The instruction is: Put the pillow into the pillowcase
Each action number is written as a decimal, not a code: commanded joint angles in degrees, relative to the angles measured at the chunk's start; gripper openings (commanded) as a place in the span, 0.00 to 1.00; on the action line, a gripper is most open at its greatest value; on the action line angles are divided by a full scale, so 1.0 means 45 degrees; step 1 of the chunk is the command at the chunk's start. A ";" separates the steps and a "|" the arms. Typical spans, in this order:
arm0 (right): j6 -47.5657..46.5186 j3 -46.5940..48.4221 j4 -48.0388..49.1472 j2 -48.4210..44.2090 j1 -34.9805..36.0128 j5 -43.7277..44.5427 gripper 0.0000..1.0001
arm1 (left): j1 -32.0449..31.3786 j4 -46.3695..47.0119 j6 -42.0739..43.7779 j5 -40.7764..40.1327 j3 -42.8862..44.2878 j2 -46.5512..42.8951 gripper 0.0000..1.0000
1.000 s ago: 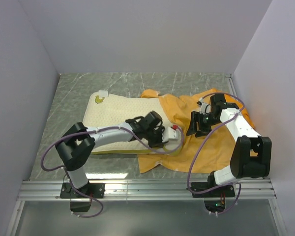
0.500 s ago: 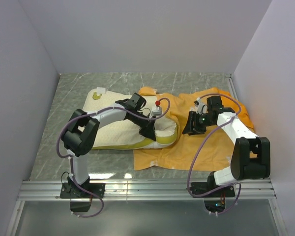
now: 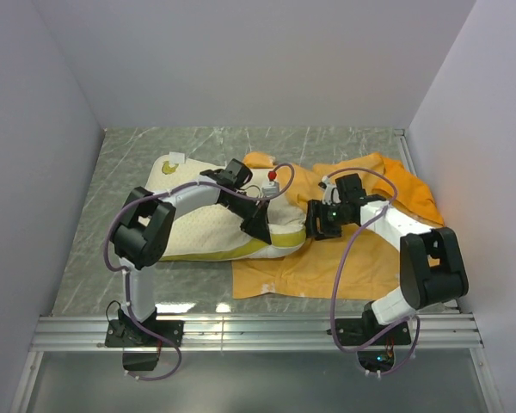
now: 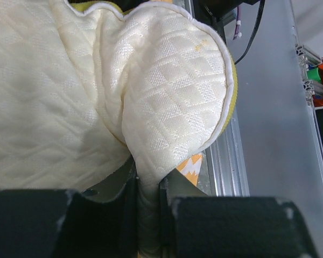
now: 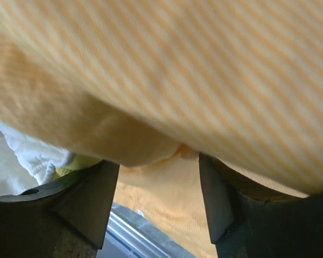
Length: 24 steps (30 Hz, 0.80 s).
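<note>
Top external: pillow (image 3: 198,232) lies left of centre on the table (image 3: 129,172), its right end bunched up and resting on the left edge of the orange pillowcase (image 3: 361,258), which is spread over the right half. Not inside yet, judging by the cream surface fully exposed. Left gripper (image 3: 260,228) is pinching a thin fold of the quilted cover at that right end; left wrist view shows the fold squeezed between the pads. Right gripper (image 3: 318,222) sits just beside the pillow's end, jaws spread, orange cloth hanging in the gap but not clamped. Risks: the pinch holds cover only, so it could slip under a hard pull. With the case mouth unheld, the pillow may shove the whole case along or crumple the opening shut. Left arm: elbow raised near its base, forearm stretched rightward across the pillow, wrist tipped down. Right arm: elbow out right, forearm angled inward to the left, gripper low.
</note>
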 commanded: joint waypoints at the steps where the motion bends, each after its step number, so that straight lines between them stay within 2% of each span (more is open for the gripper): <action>1: 0.0702 0.0537 0.1333 0.0429 0.0606 0.0263 0.68 | 0.0100 -0.0211 0.0010 0.0922 0.0476 0.0159 0.00; 3: 0.0820 0.0770 0.1471 0.1013 0.0841 0.0341 0.62 | 0.0100 0.0005 -0.0205 0.0864 0.0379 0.0140 0.00; 6: 0.0355 0.1161 0.1044 0.1503 0.0725 0.0070 0.25 | 0.0139 0.0122 -0.0322 0.0552 0.0301 0.0081 0.00; 7: 0.0100 0.1279 0.0384 0.1485 0.0666 -0.0318 0.00 | 0.0158 0.0297 -0.0477 0.0435 0.0242 0.0004 0.00; 11: -0.1481 0.1514 -0.1748 0.0278 0.0412 -0.1627 0.00 | 0.0178 0.3008 -0.3089 -0.1572 -0.0926 -0.0660 0.00; 13: -0.2167 0.1475 -0.2567 -0.1127 0.0276 -0.1864 0.00 | 0.0198 0.4591 -0.4068 -0.2201 -0.1319 -0.0894 0.00; 18: -0.3687 0.1923 -0.4288 -0.3023 0.0041 -0.2935 0.00 | 0.0256 0.6135 -0.6333 -0.3116 -0.1730 -0.0720 0.00; 21: -0.4410 0.2099 -0.5226 -0.3241 0.0080 -0.3736 0.00 | 0.0237 0.7035 -0.7604 -0.3899 -0.1673 -0.0564 0.00; 22: -0.4530 0.2178 -0.5499 -0.3241 0.0080 -0.3972 0.00 | 0.0198 0.7075 -0.7936 -0.4598 -0.1537 -0.0312 0.00; 24: -0.4532 0.2334 -0.5502 -0.3144 0.0080 -0.4441 0.00 | 0.0042 0.6862 -0.8368 -0.4664 -0.1029 -0.0018 0.00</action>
